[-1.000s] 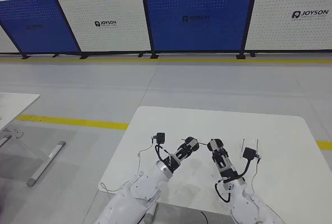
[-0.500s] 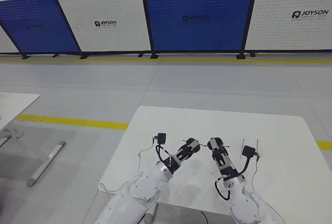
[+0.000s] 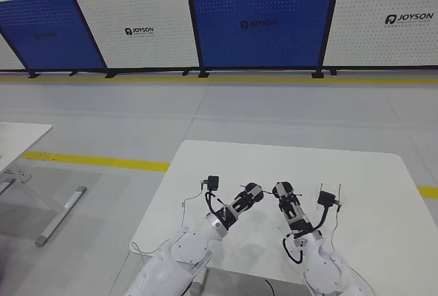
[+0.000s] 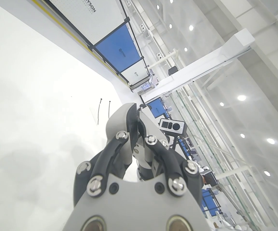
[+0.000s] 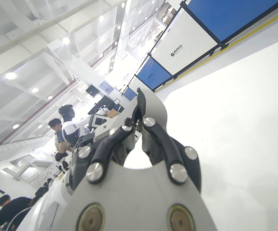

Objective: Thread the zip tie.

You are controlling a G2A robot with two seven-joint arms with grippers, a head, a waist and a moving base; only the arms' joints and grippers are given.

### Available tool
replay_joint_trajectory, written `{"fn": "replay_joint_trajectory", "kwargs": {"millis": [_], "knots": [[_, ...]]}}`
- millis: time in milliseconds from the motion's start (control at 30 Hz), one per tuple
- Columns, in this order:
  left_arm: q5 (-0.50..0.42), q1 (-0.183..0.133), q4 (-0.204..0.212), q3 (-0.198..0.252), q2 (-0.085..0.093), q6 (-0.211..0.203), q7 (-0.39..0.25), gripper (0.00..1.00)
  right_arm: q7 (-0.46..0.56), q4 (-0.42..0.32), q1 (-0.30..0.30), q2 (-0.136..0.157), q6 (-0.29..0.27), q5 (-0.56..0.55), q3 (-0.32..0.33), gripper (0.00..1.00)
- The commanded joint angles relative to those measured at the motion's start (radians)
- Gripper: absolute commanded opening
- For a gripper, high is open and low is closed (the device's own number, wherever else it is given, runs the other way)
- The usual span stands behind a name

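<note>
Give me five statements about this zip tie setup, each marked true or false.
1. Two loose zip ties lie side by side on the table. True.
2. The table is dark wood. False: it is white.
3. The left gripper has its jaws wide open. False: they stand shut.
4. The right gripper sits close beside the left gripper. True.
5. The loose zip ties lie nearer the left gripper. False: they lie nearer the right gripper.

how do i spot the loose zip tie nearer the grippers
On the white table, beyond the right gripper, a thin black zip tie lies beside its twin. It is the one closer to that gripper; the twin lies farther out.
</note>
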Motion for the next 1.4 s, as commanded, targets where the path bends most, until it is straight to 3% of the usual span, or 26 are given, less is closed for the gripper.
{"fn": "replay_joint_trajectory", "kwargs": {"millis": [0, 167, 700, 967, 1100, 1233, 1367], "knots": [[0.0, 0.0, 0.0, 0.0, 0.0, 0.002, 0.002, 0.0, 0.009, -0.001, -0.002, -0.001, -0.001, -0.004, 0.003, 0.18], [0.004, 0.001, -0.001, 0.001, -0.001, 0.01, 0.008, 0.0, 0.023, -0.003, -0.009, -0.003, -0.006, -0.017, 0.009, 0.27], [-0.013, 0.004, -0.007, -0.003, -0.005, 0.026, 0.042, 0.0, 0.017, -0.013, -0.048, -0.007, -0.019, -0.067, 0.036, 0.31], [-0.012, 0.001, -0.003, 0.002, -0.008, 0.037, 0.048, 0.0, 0.013, -0.027, -0.056, -0.006, -0.019, -0.091, 0.038, 0.23], [-0.01, -0.002, 0.0, 0.005, -0.01, 0.041, 0.048, 0.0, 0.012, -0.03, -0.058, -0.005, -0.019, -0.094, 0.038, 0.24], [-0.008, -0.004, 0.002, 0.007, -0.011, 0.043, 0.049, 0.0, 0.01, -0.034, -0.058, -0.004, -0.019, -0.094, 0.04, 0.18], [-0.007, -0.004, 0.003, 0.007, -0.012, 0.043, 0.05, 0.0, 0.009, -0.036, -0.06, -0.003, -0.019, -0.095, 0.042, 0.03]]}}
